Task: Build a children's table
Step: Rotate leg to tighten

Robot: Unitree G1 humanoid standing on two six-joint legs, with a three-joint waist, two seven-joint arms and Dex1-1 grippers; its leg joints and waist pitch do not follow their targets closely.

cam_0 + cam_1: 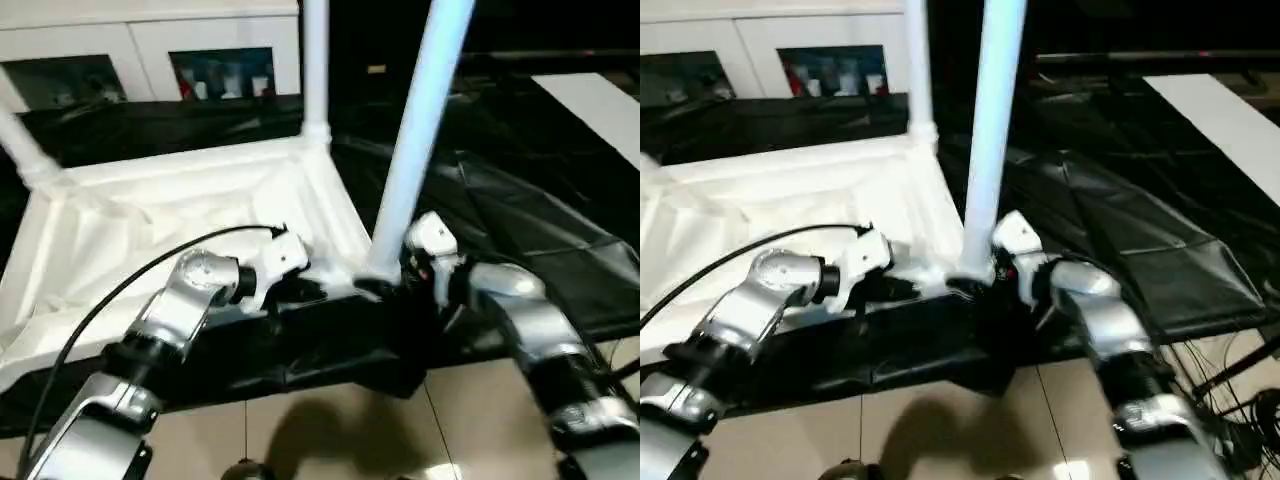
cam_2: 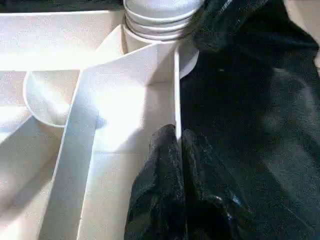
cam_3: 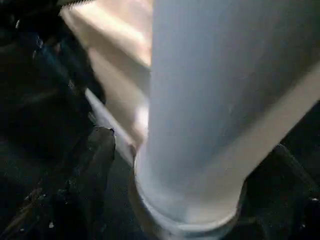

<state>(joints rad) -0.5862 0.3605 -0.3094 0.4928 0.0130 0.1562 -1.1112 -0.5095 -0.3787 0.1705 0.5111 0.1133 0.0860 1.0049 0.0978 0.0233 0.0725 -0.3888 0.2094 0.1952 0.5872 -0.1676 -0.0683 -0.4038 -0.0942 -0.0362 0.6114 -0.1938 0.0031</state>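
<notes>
A white plastic table top (image 1: 150,230) lay upside down across the left and centre of the head view, its smooth ribbed underside facing up, resting on crinkled black sheeting (image 1: 520,220). Three round, tapered white legs rose from its corner sockets: one at the far left (image 1: 22,150), one at the back centre (image 1: 315,70), and a thicker-looking near one (image 1: 420,120) leaning up toward the top centre of the frame.

The left gripper (image 2: 180,165), on a silver jointed forearm at lower left, had its two black fingers pressed together over the thin upright rim of the table top, one finger inside the rim and one outside, pinching that edge. A black cable (image 1: 130,280) arched over the forearm.

The right gripper (image 3: 185,175), at centre right of the head view, sat at the base of the near leg with its black fingers (image 3: 95,170) spread wide either side of the glossy tube, not visibly clamped on it.

A white cabinet (image 1: 150,50) with dark glass fronts stood along the upper left. Beige tiled floor (image 1: 330,430) showed at the bottom.
</notes>
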